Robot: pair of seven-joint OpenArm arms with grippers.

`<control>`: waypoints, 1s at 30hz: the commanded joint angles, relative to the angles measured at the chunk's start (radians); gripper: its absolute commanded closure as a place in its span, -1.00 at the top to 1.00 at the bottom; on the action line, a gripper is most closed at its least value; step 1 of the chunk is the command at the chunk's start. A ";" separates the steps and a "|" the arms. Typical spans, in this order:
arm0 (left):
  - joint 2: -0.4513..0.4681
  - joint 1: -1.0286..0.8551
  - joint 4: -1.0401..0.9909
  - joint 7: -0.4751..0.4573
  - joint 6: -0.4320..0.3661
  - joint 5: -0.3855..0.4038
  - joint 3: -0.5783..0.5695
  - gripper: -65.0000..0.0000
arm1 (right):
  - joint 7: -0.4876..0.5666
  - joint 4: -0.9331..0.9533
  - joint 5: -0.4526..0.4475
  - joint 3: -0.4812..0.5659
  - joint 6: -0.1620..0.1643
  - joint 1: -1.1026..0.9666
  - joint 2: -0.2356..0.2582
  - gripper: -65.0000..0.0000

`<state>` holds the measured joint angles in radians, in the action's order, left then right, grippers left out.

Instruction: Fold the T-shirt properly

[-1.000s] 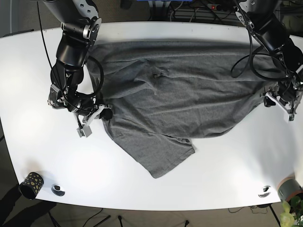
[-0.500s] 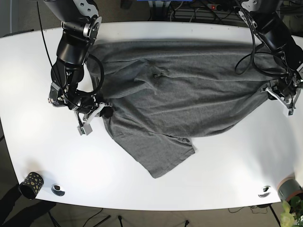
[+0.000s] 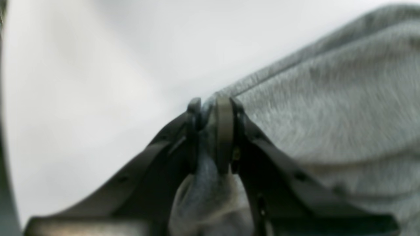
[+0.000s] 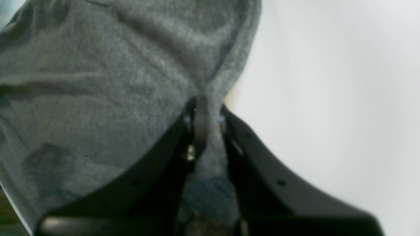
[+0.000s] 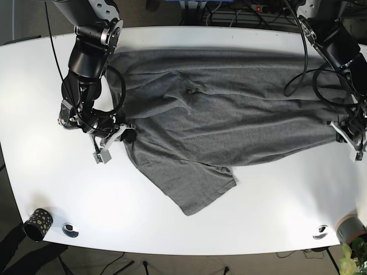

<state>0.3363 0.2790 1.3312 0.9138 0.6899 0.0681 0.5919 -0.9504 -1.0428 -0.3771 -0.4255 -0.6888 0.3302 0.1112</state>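
The grey T-shirt (image 5: pixel 223 120) lies spread and wrinkled across the white table (image 5: pixel 46 86), with one sleeve (image 5: pixel 198 189) pointing to the front. My left gripper (image 5: pixel 347 135) is at the shirt's right edge in the base view. In the left wrist view it (image 3: pixel 212 108) is shut on a pinch of the grey fabric (image 3: pixel 328 98). My right gripper (image 5: pixel 118 137) is at the shirt's left edge. In the right wrist view it (image 4: pixel 204 106) is shut on a fold of the fabric (image 4: pixel 115 72).
A black cup with yellow dots (image 5: pixel 38 223) and a small round disc (image 5: pixel 70 230) sit at the front left corner. Another disc (image 5: pixel 321 231), a grey pot (image 5: pixel 351 227) and a plant (image 5: pixel 351 258) are at the front right. Cables (image 5: pixel 229 14) run behind the table.
My left gripper has moved outward to the right and a little toward the front, drawing the shirt's right edge flatter. My right gripper has hardly moved.
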 commanded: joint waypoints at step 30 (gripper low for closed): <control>0.117 0.104 -0.238 -0.226 -0.115 0.020 -0.039 0.41 | 0.014 -0.020 -0.021 -0.002 -0.009 0.024 0.009 -1.00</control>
<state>0.4332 0.3717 1.0649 0.7029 0.5583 0.0795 0.5365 -0.9508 -1.0428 -0.3782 -0.4263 -0.6888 0.3298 0.1108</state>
